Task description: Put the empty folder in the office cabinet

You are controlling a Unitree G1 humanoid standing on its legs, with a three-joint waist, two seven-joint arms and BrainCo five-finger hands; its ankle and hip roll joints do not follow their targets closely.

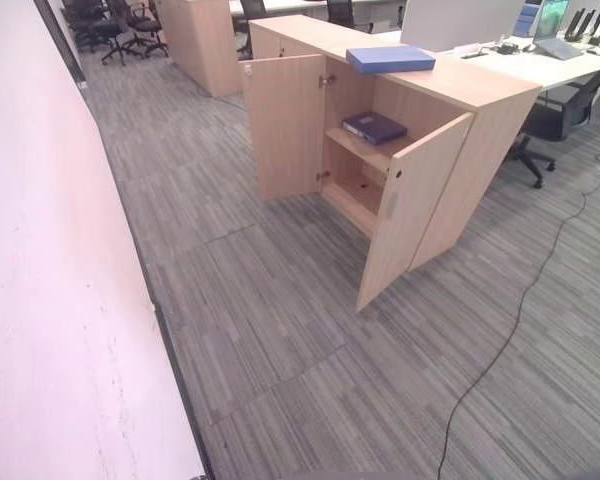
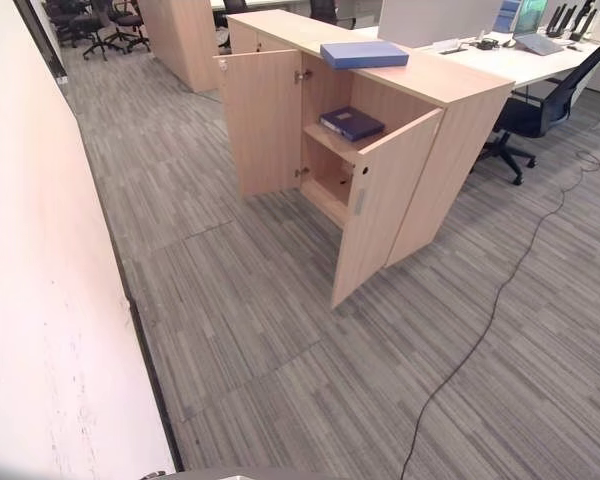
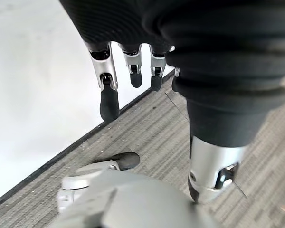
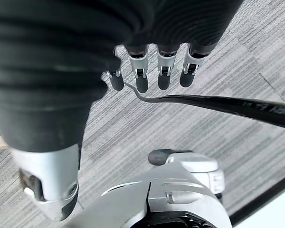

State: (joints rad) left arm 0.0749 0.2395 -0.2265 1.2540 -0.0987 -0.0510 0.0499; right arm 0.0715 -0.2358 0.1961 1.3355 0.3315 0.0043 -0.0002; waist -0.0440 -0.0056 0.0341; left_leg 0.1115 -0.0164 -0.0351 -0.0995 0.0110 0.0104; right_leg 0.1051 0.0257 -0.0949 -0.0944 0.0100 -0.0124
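Left eye view: the folder (image 1: 390,59) is laid flat on the cabinet (image 1: 480,90) top, long axis slanting across it, well ahead. Both the left hand (image 3: 128,71) and the right hand (image 4: 152,71) are held relaxed and empty, neither clearly nearer.

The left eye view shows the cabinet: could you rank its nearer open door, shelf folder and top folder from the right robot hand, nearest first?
1. Nearer open door, in front.
2. Shelf folder, inside.
3. Top folder, farther back.

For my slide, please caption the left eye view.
Open office cabinet, one blue folder on top, another on its shelf.
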